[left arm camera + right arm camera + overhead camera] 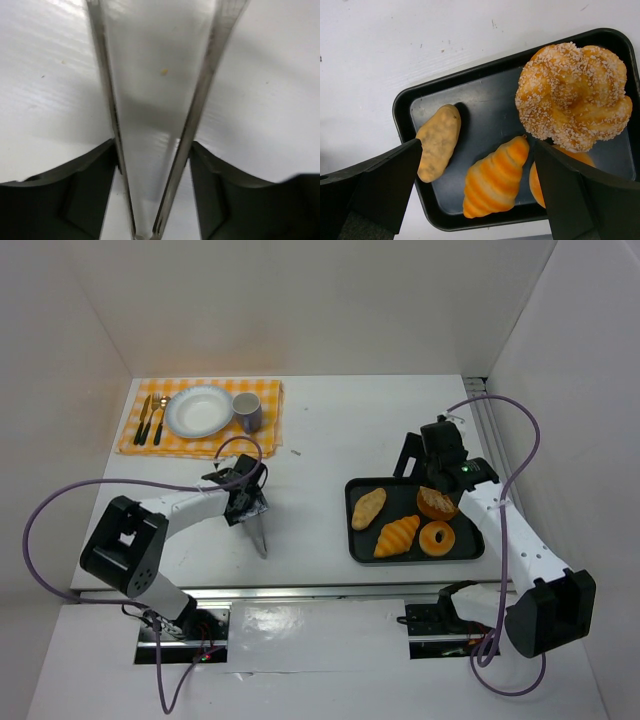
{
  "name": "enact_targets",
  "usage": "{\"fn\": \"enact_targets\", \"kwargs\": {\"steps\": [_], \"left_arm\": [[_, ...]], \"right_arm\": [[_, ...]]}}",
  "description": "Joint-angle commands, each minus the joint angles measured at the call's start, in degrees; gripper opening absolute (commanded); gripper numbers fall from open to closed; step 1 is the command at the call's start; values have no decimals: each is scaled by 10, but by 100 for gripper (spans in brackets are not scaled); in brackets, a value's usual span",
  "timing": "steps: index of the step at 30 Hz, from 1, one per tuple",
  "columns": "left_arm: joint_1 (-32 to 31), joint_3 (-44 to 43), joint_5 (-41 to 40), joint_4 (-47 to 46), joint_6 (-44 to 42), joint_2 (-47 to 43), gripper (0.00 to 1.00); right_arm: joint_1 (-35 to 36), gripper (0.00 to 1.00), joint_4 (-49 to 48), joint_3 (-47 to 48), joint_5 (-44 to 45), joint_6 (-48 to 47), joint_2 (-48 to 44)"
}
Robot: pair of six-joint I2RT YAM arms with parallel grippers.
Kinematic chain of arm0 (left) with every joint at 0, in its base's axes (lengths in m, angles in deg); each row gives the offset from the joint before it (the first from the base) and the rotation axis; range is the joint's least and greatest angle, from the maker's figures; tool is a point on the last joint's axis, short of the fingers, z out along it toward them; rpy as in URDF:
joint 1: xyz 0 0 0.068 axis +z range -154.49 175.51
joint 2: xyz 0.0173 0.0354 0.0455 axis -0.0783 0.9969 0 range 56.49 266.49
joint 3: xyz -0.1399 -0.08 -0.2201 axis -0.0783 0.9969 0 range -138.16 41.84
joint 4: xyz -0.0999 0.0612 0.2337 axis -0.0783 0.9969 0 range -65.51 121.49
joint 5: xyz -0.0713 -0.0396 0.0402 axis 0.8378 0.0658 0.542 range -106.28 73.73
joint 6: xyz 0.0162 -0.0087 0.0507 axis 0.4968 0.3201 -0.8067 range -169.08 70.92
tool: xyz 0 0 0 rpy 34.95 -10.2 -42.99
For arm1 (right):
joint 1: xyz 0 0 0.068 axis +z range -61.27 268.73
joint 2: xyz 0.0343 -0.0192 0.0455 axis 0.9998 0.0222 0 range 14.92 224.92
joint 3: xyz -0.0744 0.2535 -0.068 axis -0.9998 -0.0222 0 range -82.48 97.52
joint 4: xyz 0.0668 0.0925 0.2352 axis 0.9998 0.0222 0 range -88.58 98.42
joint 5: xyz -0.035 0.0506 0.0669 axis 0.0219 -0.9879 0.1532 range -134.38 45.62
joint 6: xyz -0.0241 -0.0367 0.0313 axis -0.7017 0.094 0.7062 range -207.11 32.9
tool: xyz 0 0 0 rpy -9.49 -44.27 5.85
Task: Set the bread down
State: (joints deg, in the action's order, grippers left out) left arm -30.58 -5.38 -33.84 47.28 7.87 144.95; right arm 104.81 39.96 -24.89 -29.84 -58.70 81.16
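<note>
The bread (pixel 437 538), a small orange-brown ring doughnut, lies at the near right of the black tray (pixel 353 530). In the right wrist view only an orange edge of the bread (pixel 536 182) shows beside my right finger. My right gripper (pixel 440 480) (pixel 477 150) hangs open above the tray, with nothing between its fingers. My left gripper (pixel 245 502) (pixel 154 145) is over the bare table left of the tray. Its fingers press on the two arms of metal tongs (pixel 260 536) (pixel 197 100), whose arms come together at one end.
The tray also holds a sugared round bun (pixel 437 502) (pixel 572 95), a striped croissant (pixel 397 535) (pixel 495 180) and an oval pale roll (pixel 368 507) (pixel 438 141). At the far left, a checked placemat (pixel 270 400) carries a white plate (pixel 198 411), a mug (pixel 247 412) and cutlery (pixel 151 420).
</note>
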Motion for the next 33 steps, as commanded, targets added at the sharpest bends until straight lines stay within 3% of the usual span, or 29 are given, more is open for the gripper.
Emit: {"fn": "enact_targets", "kwargs": {"steps": [1, 6, 9, 10, 14, 18, 21, 25, 31, 33], "left_arm": [[2, 18, 26, -5, -20, 22, 67], [-50, 13, -12, 78, -42, -69, 33], [-61, -5, -2, 95, -110, -128, 25], [-80, -13, 50, 77, -191, -143, 22], [-119, -87, 146, 118, -292, -172, 25], [-180, -161, 220, 158, -346, -133, 35], [-219, -206, 266, 168, -358, -86, 47], [-285, -249, 287, 162, -352, -27, 47], [-318, -306, 302, 120, -335, 19, 48], [-325, -324, 318, 97, -327, 28, 57]], "right_arm": [[1, 100, -23, 4, -8, -5, -11], [1, 100, -29, 4, -8, -5, -6], [1, 100, -29, 22, -8, -5, 1], [1, 100, -29, 22, -8, -5, 6], [13, 100, -1, 81, -8, -5, 6], [13, 100, 21, 132, 5, -10, -7], [19, 100, 35, 165, 28, -10, -29], [19, 100, 47, 204, 34, -20, -53], [19, 100, 53, 241, 41, -32, -59], [13, 100, 58, 249, 41, -32, -59]]}}
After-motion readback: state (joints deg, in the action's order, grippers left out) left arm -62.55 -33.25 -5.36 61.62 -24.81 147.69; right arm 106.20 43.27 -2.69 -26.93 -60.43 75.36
